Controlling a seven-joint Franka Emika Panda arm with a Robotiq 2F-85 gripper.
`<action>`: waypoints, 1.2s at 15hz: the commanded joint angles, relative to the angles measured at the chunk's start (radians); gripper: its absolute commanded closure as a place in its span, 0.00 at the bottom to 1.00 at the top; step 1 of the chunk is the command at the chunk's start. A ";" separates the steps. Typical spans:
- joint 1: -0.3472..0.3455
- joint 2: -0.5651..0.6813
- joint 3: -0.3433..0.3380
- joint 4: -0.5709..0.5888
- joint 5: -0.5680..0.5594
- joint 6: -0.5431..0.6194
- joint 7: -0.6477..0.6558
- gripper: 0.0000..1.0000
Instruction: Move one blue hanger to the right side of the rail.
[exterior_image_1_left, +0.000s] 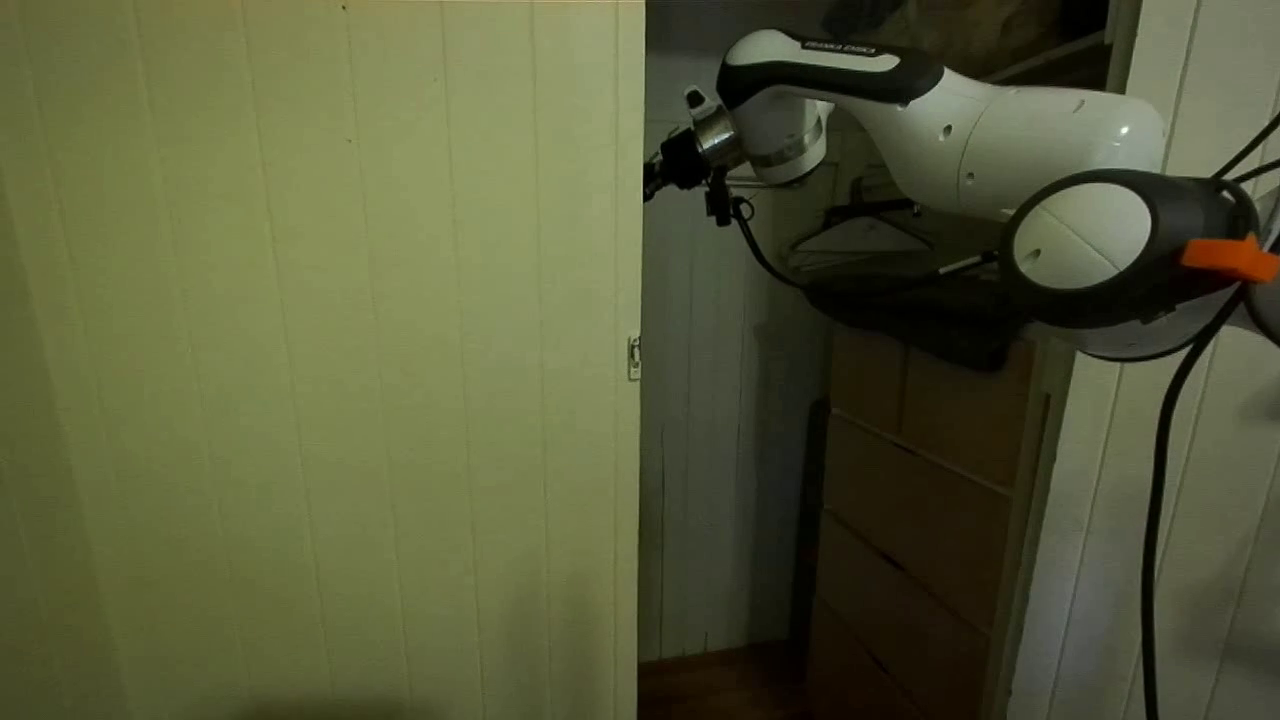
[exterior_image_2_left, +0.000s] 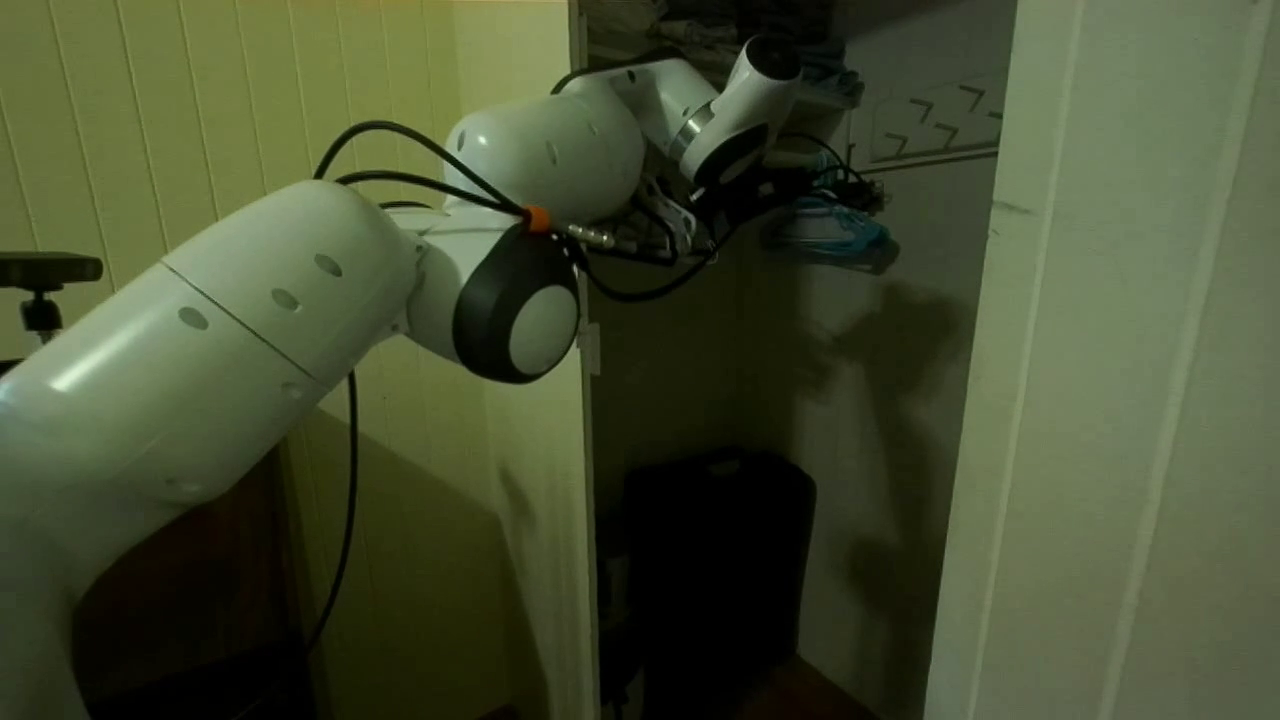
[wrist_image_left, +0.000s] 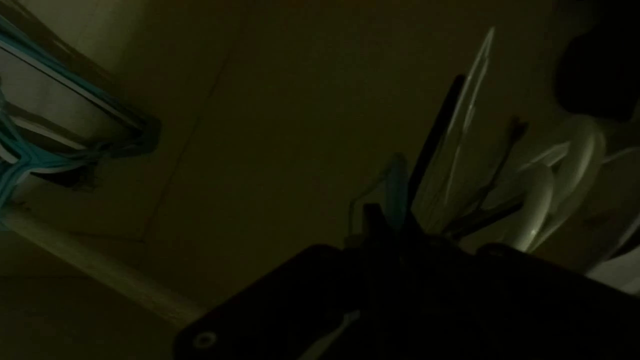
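Claw (wrist_image_left: 395, 224) clamped on one blue hanger (wrist_image_left: 396, 192), near center of the wrist view, between white hangers (wrist_image_left: 542, 205) at right and other blue hangers (wrist_image_left: 42, 159) at left. Transfer appears well advanced; release on rail (wrist_image_left: 107, 270) remains.

Both exterior views are facing into the closet (exterior_image_2_left: 870, 470) from outside, standing back on opposite sides of the arm (exterior_image_1_left: 1060, 140) and sharing both. The wrist view is looking closely past the gripper (wrist_image_left: 392, 218) toward the rail (wrist_image_left: 102, 266).
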 joint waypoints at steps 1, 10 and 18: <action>-0.014 0.021 0.064 0.043 0.054 -0.012 -0.005 0.98; -0.019 0.004 0.058 0.019 0.031 0.006 0.084 0.98; -0.021 -0.001 0.021 0.014 0.010 -0.028 0.182 0.98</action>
